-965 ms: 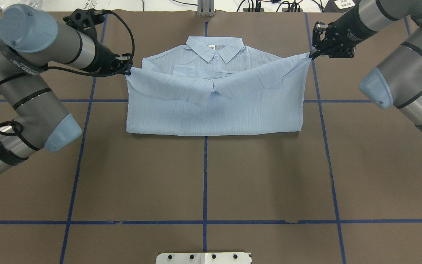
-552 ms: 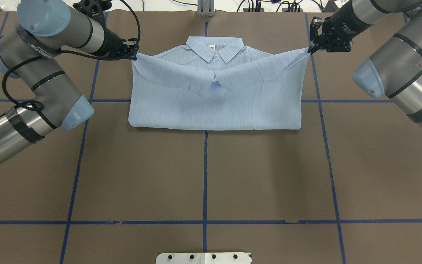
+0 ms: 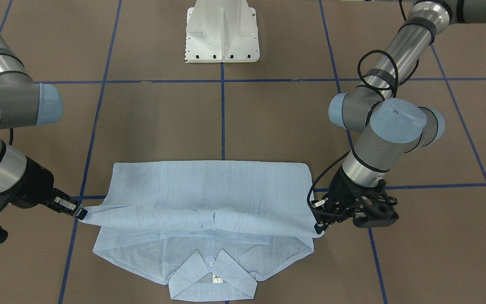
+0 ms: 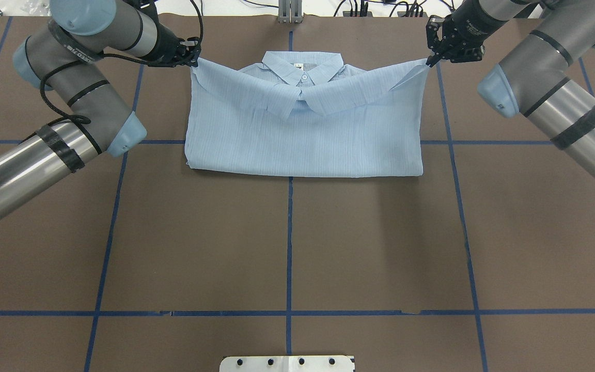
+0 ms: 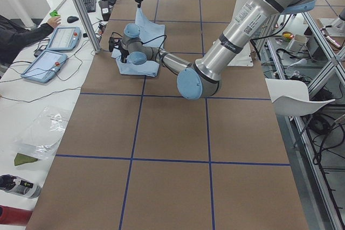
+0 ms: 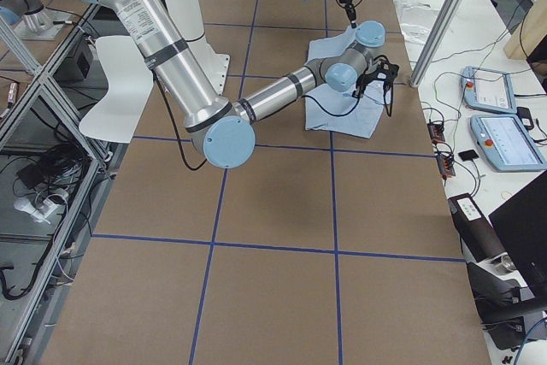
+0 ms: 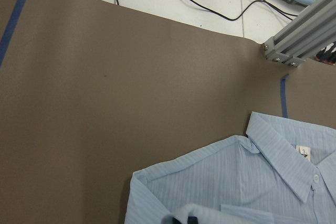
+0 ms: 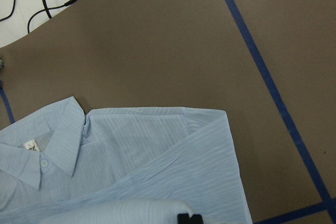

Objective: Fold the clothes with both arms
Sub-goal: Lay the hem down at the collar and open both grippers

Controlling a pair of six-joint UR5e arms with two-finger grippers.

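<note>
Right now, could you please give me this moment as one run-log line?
left end effector: shut on shirt corner | right end effector: shut on shirt corner | lifted edge near collar

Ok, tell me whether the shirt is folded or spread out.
Half folded: the shirt is doubled over, its lower edge up at the collar, corners pinched by the left gripper and right gripper.
</note>
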